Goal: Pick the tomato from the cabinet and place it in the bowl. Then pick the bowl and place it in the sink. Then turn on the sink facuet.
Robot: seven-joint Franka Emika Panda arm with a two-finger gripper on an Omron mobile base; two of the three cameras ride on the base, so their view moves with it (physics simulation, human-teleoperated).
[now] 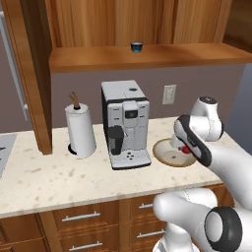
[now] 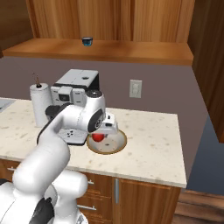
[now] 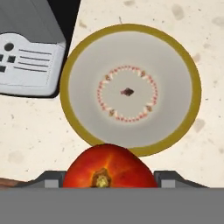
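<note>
The gripper (image 2: 101,134) hangs over the countertop (image 1: 59,174) directly above the bowl (image 1: 170,152), pointing down. Its fingers are clenched on the tomato (image 3: 108,168); in the hand view the red fruit sits between the two dark finger tips, stem scar facing the camera, covering the near edge of the bowl's rim. In the right base view the tomato (image 2: 98,137) shows as a red spot under the wrist, above the bowl's (image 2: 111,143) interior, not resting on it as far as can be told. In the left base view a sliver of red (image 1: 186,149) is visible beside the forearm.

The bowl (image 3: 130,89) stands upright on the speckled countertop, cream inside with a tan rim and a ring of small reddish marks at its centre. It holds nothing. It sits just beside the coffee machine (image 1: 125,123), to that machine's right in the left base view; whether they touch cannot be told.

A paper towel roll (image 1: 80,129) stands upright on the machine's other side. A wall outlet (image 1: 169,94) is on the grey backsplash behind the bowl. Above, the cabinet (image 1: 147,55) shelf board carries a small dark blue cup (image 1: 136,47). Wooden drawers (image 1: 81,216) with silver bar handles run below the countertop.
</note>
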